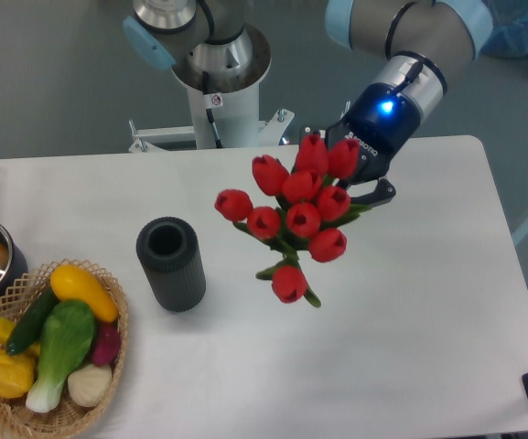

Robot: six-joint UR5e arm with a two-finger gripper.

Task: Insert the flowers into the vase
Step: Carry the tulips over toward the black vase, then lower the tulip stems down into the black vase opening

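The claw [344,174] is clamped on the flowers [296,215] (red tulip heads, green stems and leaves), which hang in the air just below and left of it; the dark ribbed vase [170,262] stands upright farther left, well apart

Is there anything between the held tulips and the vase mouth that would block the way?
Nothing visible does. The gripper holds the flowers in the air to the right of the vase, and only bare table lies between them. The vase's mouth is open and uncovered. The wicker basket sits on the vase's far side.
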